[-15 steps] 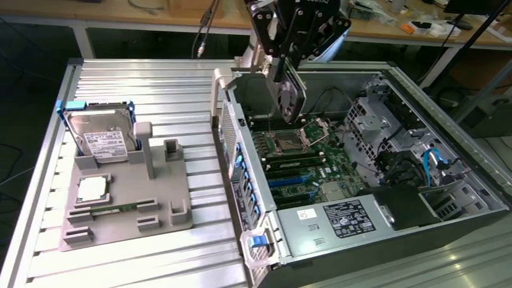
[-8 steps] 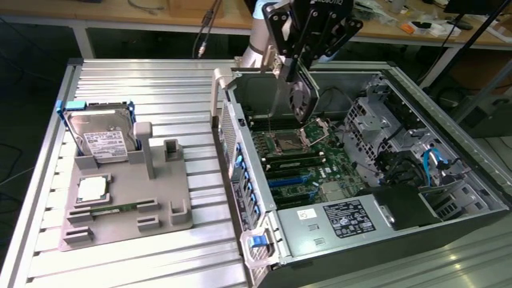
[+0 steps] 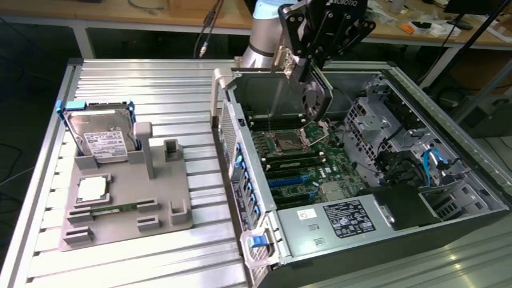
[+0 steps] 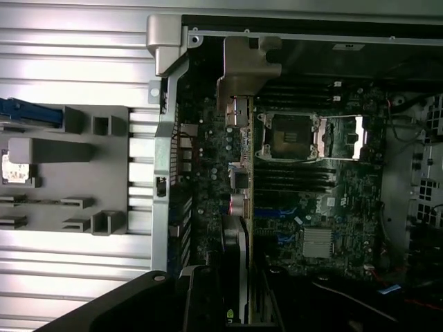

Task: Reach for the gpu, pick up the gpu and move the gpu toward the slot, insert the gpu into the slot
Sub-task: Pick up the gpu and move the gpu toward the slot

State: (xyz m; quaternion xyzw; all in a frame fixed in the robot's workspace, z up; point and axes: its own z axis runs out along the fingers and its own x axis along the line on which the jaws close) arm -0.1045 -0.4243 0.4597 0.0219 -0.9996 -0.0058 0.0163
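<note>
One arm is seen in the exterior view, its gripper (image 3: 309,71) closed narrowly on the gpu (image 3: 317,103). The card is held on edge, hanging below the fingers, over the open computer case (image 3: 254,90) and above the motherboard (image 3: 308,162). It is placed over the far part of the board, near the CPU socket (image 3: 288,142). Blue expansion slots (image 3: 289,178) are noted nearer the camera, next to a labelled power supply (image 3: 346,219). On the exterior view's left, a grey fixture (image 3: 164,198) is set on the ribbed metal table (image 3: 160,78). A hard drive (image 3: 100,139) is propped tilted in it, with a processor chip (image 3: 93,189) and a memory stick (image 3: 112,209) laid flat.

Wrist view: the gpu (image 4: 239,183) is seen edge-on, running out from the gripper (image 4: 235,304) to its silver bracket (image 4: 248,59). The socket and a small finned heatsink (image 4: 320,243) are seen beyond the card. The card's lower edge is not touching anything.
</note>
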